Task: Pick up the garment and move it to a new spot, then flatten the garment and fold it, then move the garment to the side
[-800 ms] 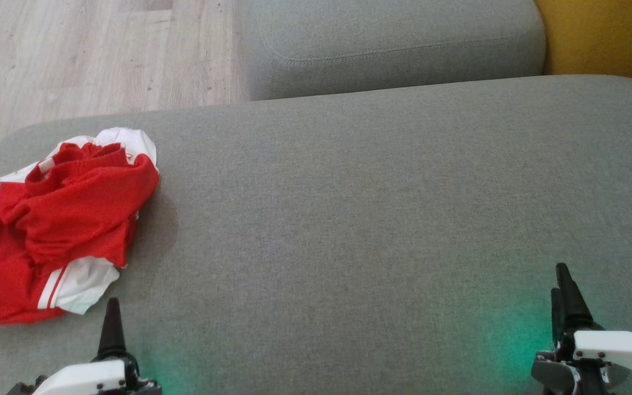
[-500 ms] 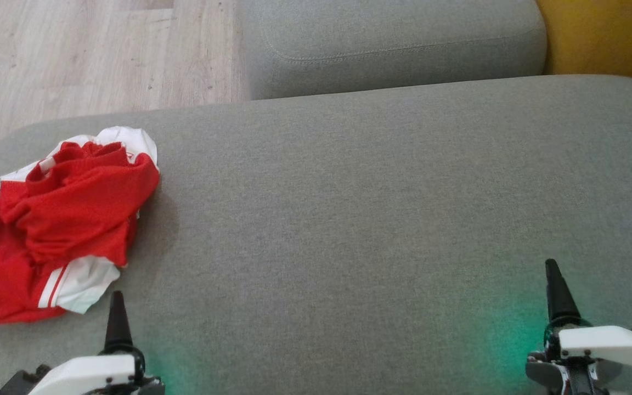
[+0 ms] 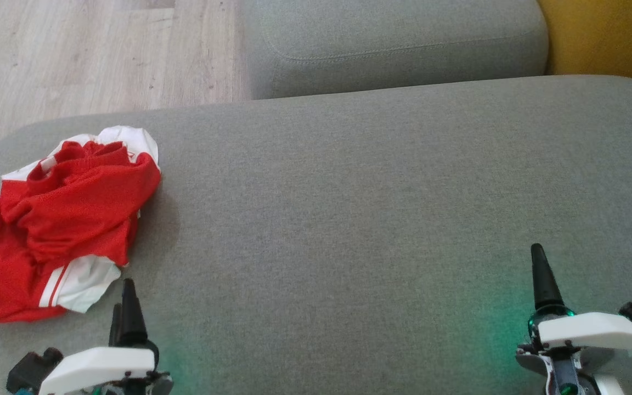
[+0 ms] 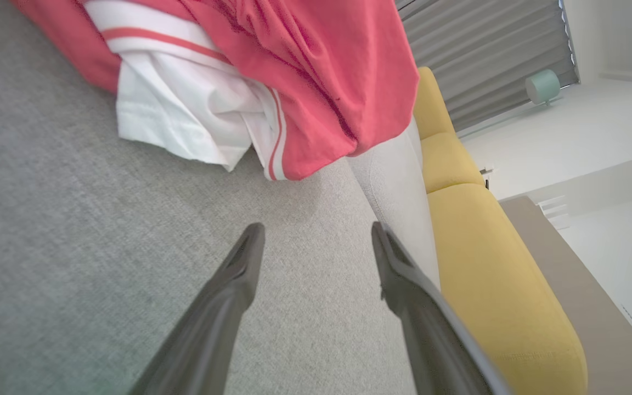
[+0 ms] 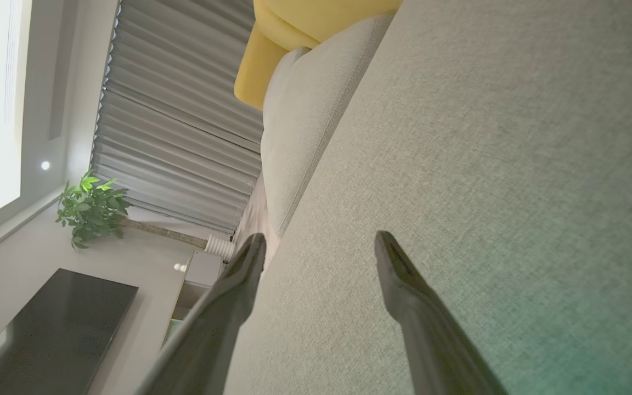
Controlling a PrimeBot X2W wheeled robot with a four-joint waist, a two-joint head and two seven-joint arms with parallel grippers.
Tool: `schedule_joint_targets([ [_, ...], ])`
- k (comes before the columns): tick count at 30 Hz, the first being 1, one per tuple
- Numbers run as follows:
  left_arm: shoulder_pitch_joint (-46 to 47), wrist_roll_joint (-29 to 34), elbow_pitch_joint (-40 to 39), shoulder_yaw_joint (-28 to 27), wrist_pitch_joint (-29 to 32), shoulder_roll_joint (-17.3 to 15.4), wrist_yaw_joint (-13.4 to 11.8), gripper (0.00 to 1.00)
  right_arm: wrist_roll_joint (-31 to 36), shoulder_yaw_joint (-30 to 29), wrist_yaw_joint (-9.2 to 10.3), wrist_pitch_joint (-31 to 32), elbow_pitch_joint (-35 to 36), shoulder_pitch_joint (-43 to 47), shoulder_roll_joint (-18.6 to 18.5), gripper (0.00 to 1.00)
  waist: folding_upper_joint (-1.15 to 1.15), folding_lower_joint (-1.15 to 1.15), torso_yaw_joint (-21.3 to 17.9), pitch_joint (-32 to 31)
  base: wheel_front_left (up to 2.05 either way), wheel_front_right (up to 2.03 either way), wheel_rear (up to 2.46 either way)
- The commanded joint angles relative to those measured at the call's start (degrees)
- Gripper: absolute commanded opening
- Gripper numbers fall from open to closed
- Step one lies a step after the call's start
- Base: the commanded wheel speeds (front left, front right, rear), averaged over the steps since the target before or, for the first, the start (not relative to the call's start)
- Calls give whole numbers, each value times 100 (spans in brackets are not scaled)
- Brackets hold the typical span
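Crumpled garment (image 3: 63, 214) on grey cushion (image 3: 349, 192), left side.
Left gripper (image 4: 317, 229) just beside it, right gripper (image 5: 320, 236) well apart; both spread wide, empty.

Grey seat cushion (image 3: 349, 192) w/ 2nd grey cushion (image 3: 393, 49) behind, yellow sofa (image 3: 607, 38) at right, wood floor (image 3: 74, 55) left.

You've got the garment (image 3: 69, 203) in fine red mesh cloth, white sleeves smoother. Grey cushion (image 3: 349, 219): coarse matt weave. Floor (image 3: 74, 55): pale wood-grain planks. Left tool (image 4: 317, 230) fingers (image 4: 233, 285): dark, matt, plastic-looking.
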State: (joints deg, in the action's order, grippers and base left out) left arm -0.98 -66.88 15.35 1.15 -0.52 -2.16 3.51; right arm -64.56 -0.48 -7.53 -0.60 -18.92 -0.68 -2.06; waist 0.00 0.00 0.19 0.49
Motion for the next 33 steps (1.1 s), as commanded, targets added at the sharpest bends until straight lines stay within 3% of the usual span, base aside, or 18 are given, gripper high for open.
schedule_joint_targets([
  [1,294,191,-236,-12,-67,-42,-25,100,194,88,1,-65,218,-277,-40,100,0,0,-1,-3,0,0,0],
  [33,356,2408,-541,461,-592,-53,-286,100,2530,623,3,-588,337,-397,-56,100,0,0,26,-59,0,0,0],
])
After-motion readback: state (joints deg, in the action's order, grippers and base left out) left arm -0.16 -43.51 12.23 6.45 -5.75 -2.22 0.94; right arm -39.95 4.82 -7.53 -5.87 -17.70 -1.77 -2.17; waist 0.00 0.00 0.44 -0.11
